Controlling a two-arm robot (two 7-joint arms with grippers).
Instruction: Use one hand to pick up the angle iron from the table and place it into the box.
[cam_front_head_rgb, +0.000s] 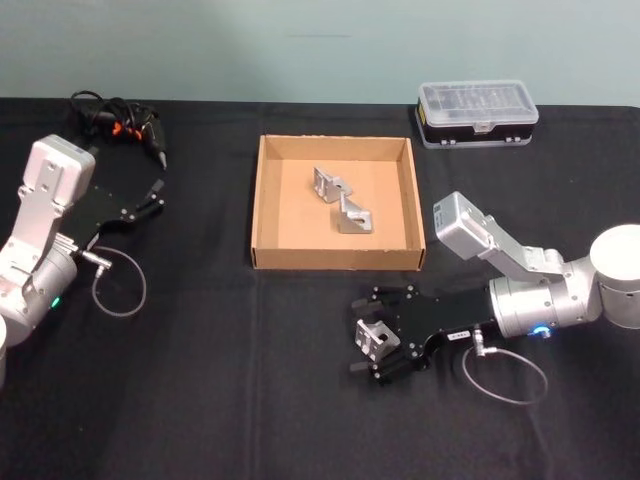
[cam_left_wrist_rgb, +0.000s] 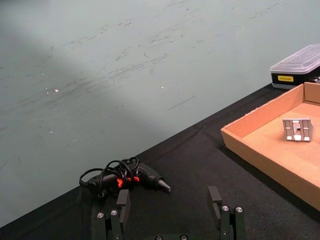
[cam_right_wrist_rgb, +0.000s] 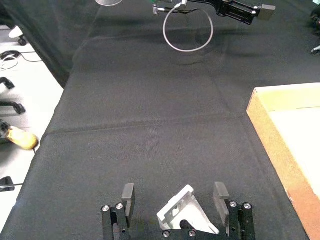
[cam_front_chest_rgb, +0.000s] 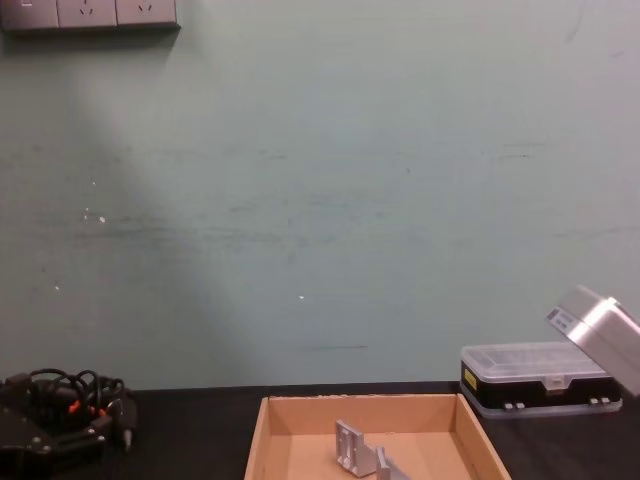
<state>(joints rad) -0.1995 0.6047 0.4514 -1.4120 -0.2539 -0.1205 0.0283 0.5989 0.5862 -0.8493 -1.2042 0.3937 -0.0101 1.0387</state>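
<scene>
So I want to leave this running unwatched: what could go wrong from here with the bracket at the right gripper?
1. The right gripper straddles the bracket with open fingers; it lies skewed between them, so closing may twist it loose.
2. The box has its near wall in the path; a low carry could catch it.
3. Two brackets lie in the box; a drop may land on them.
The left gripper is parked at left.

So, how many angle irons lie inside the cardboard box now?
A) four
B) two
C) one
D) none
B: the farther angle iron and the nearer angle iron lie in the box; a third angle iron is on the table between the fingers of the open right pincer, and the left pincer is parked at the left.
</scene>
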